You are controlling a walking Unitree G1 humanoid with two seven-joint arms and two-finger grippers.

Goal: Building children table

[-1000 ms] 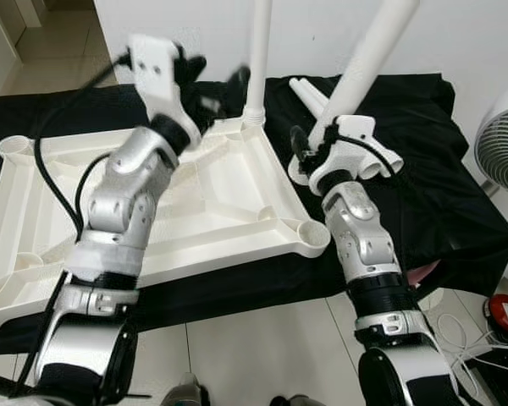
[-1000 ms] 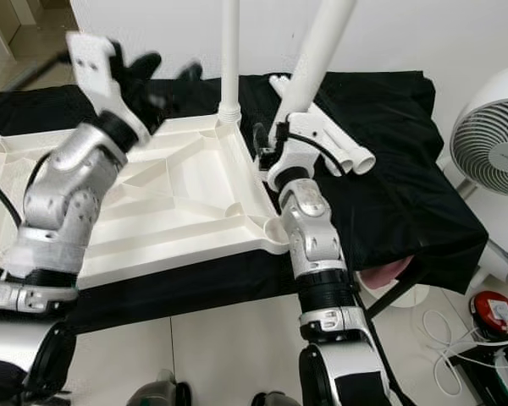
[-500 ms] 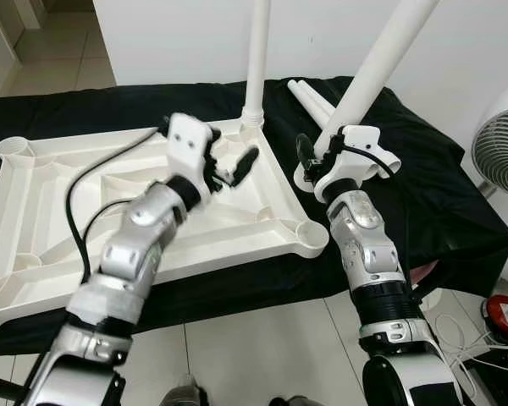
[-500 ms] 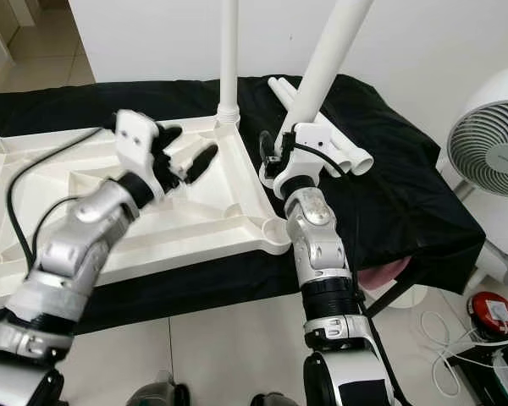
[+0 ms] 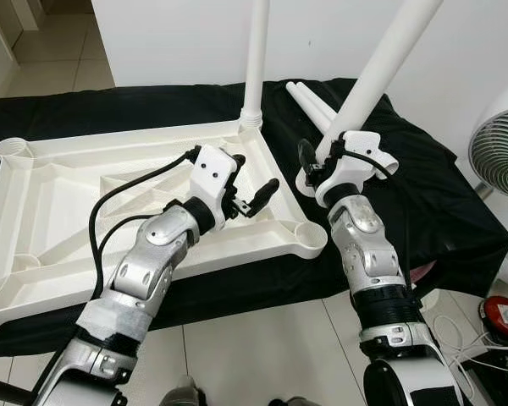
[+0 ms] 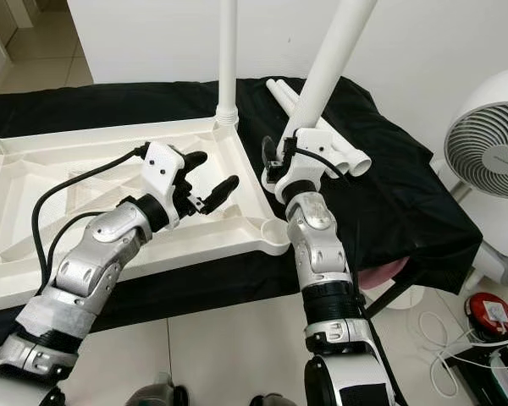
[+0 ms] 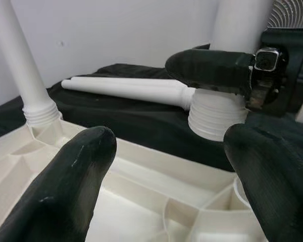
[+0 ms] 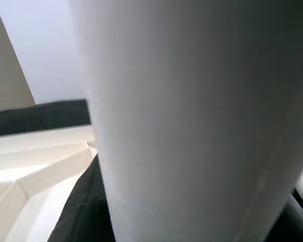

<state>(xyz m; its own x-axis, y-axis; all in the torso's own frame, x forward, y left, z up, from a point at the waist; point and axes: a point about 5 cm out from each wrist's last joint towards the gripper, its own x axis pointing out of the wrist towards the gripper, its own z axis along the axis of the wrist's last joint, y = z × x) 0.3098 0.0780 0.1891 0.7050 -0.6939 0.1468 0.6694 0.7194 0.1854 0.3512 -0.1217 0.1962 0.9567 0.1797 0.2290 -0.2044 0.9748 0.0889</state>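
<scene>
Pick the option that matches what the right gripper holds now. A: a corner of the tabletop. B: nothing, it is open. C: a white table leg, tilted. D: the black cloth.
C: the right gripper is closed around a tilted white table leg beside the upturned tabletop.

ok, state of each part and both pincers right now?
White plastic tabletop: upside down on the black cloth.
Far-corner white leg: upright, seated in its socket.
Near-right corner socket: empty.
White leg in right pincer: tilted, threaded end low beside the tabletop.
Spare white legs: lying on the cloth.
Left pincer: open, over the tabletop.
Right pincer: shut on the tilted leg.
</scene>
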